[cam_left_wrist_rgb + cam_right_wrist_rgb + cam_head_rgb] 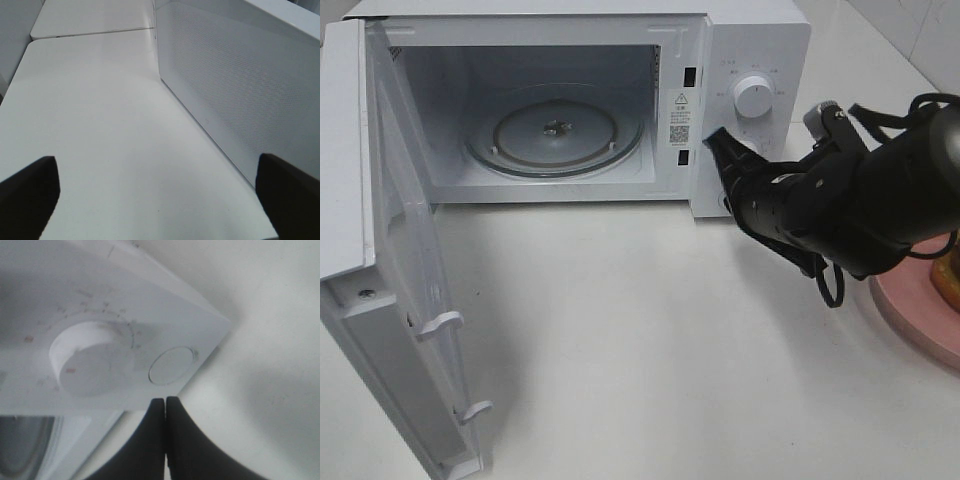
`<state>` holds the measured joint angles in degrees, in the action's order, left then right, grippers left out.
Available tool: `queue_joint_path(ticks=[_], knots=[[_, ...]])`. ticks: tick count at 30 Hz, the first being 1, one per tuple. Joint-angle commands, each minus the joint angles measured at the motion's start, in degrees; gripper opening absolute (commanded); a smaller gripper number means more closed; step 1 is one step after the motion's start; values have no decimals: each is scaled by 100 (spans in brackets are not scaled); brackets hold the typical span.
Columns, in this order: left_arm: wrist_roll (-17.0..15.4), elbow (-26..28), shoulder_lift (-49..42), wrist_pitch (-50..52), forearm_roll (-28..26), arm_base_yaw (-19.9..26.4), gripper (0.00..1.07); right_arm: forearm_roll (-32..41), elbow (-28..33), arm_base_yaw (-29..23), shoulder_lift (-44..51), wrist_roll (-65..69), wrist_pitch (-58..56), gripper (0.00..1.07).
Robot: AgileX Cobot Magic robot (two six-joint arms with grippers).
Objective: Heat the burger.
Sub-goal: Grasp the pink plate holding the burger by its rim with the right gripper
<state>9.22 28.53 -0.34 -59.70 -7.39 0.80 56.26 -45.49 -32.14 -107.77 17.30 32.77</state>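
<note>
one burger (950, 275), far from right tool (718, 140)

Right tool (165, 401) tips together, left tool (158, 194) tips wide apart.

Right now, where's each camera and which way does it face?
Exterior high: above, looking down into the open white microwave oven; black right gripper shows.
Left wrist: on left arm, along the white table beside the perforated microwave door; open left gripper.
Right wrist: on right arm, facing the round white dial; shut right gripper.
Shared: dial and right gripper, exterior and right wrist.
</note>
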Motion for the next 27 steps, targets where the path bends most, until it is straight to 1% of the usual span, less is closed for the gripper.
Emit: queue_joint_path(ticks=[1, 2, 3, 4, 5, 6, 7, 8, 9, 10, 11, 12, 13, 14, 15, 16, 18, 19, 21, 24, 26, 27], knots=[[-46, -17, -149, 23, -23, -23, 102, -80, 29, 223, 321, -1381, -957, 0], [-46, -17, -149, 23, -23, -23, 102, -80, 29, 223, 321, -1381, -957, 0], [-46, -17, -149, 23, -23, -23, 102, -80, 29, 413, 453, -2177, -1513, 0], [-46, -17, -149, 23, -23, -23, 102, -80, 29, 413, 453, -2177, -1513, 0], [-46, -17, -149, 23, -23, -23, 102, -80, 29, 510, 521, -2578, -1833, 0], [-46, -17, -149, 23, -23, -23, 102, -80, 29, 722, 647, -3243, -2412, 0], [-46, -17, -149, 23, -23, -23, 102, -80, 29, 722, 647, -3243, -2412, 0], [-46, -17, -149, 23, -23, -23, 102, -74, 29, 900, 739, -3799, -3083, 1], [-46, -17, -149, 23, -23, -23, 102, -74, 29, 1003, 779, -4074, -3415, 1], [-46, -17, -149, 23, -23, -23, 102, -74, 29, 1003, 779, -4074, -3415, 1], [-46, -17, -149, 23, -23, -23, 102, -74, 29, 1163, 831, -4463, -3999, 1], [-46, -17, -149, 23, -23, -23, 102, -86, 29, 1255, 837, -4629, -4251, 1], [-46, -17, -149, 23, -23, -23, 102, -86, 29, 1255, 837, -4629, -4251, 1], [-46, -17, -149, 23, -23, -23, 102, -206, 29, 1427, 837, -4847, -4796, 1], [-46, -17, -149, 23, -23, -23, 102, -355, 29, 1484, 837, -4893, -5025, 2], [-46, -17, -149, 23, -23, -23, 102, -355, 29, 1484, 837, -4893, -5025, 2], [-46, -17, -149, 23, -23, -23, 102, -928, 29, 1662, 837, -4910, -5598, 3], [-46, -17, -149, 23, -23, -23, 102, -928, 29, 1662, 837, -4910, -5598, 3], [-46, -17, -149, 23, -23, -23, 102, -1770, 17, 1839, 837, -4864, -6331, 4], [-46, -17, -149, 23, -23, -23, 102, -1960, 0, 1856, 837, -4836, -6515, 4], [-46, -17, -149, 23, -23, -23, 102, -2653, -178, 1856, 837, -4538, -7351, 5], [-46, -17, -149, 23, -23, -23, 102, -2653, -178, 1856, 837, -4538, -7351, 5]])
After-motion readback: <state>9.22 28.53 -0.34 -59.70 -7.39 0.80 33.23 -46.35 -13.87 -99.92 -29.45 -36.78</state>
